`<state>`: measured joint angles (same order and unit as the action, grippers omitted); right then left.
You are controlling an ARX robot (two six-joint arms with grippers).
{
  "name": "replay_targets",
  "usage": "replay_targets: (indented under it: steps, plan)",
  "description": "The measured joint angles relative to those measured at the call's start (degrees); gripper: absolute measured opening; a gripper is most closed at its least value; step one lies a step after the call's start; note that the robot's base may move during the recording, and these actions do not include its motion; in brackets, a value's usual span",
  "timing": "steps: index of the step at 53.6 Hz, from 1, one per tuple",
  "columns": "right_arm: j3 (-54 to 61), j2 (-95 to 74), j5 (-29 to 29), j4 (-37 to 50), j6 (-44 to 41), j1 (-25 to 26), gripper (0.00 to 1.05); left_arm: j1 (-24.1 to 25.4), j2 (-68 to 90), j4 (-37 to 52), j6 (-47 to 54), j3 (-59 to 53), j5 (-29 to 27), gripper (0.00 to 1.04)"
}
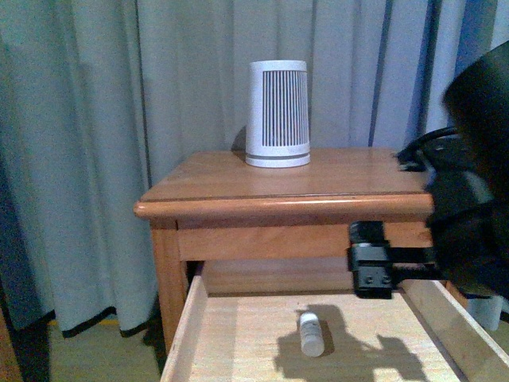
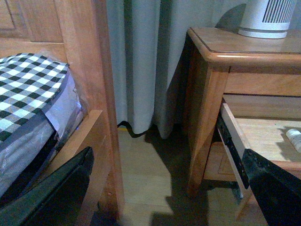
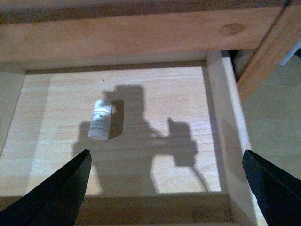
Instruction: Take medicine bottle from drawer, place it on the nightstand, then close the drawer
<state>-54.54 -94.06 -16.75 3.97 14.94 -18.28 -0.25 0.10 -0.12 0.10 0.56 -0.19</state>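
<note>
The nightstand [image 1: 302, 187] stands before me with its upper drawer [image 1: 184, 326] pulled open, showing a pale bare-wood floor. The small white medicine bottle [image 1: 311, 333] lies on its side on that floor. In the right wrist view the bottle [image 3: 101, 120] lies towards one side of the drawer [image 3: 221, 117]. My right gripper [image 3: 165, 153] hangs open and empty above the drawer, clear of the bottle; it shows black at the right in the front view [image 1: 372, 269]. My left gripper [image 2: 167, 155] is open and empty, held back in front of the gap beside the nightstand [image 2: 211, 47], and sees the bottle [image 2: 295, 139].
A large white ribbed appliance [image 1: 277, 114] stands at the back of the nightstand top. Grey curtains [image 1: 119, 119] hang behind. A bed with a check cover [image 2: 28, 84] and a wooden frame [image 2: 84, 70] stands left of the nightstand, with a strip of floor [image 2: 150, 169] between.
</note>
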Motion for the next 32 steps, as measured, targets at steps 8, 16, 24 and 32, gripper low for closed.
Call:
replay_targets:
  steps: [8,16,24,32]
  plan:
    - [-6.6,-10.2,-0.9,0.0,1.0,-2.3,0.98,0.0,0.0,0.0,0.0,0.0,0.0,0.98]
    - [-10.9,-17.6,-1.7,0.8,1.9,-3.2,0.98,0.0,0.0,0.0,0.0,0.0,0.0,0.98]
    - [-14.6,-24.2,-2.5,1.9,2.3,-3.3,0.98,0.0,0.0,0.0,0.0,0.0,0.0,0.98]
    - [-18.9,-29.8,-2.7,2.0,2.9,-3.5,0.98,0.0,0.0,0.0,0.0,0.0,0.0,0.98]
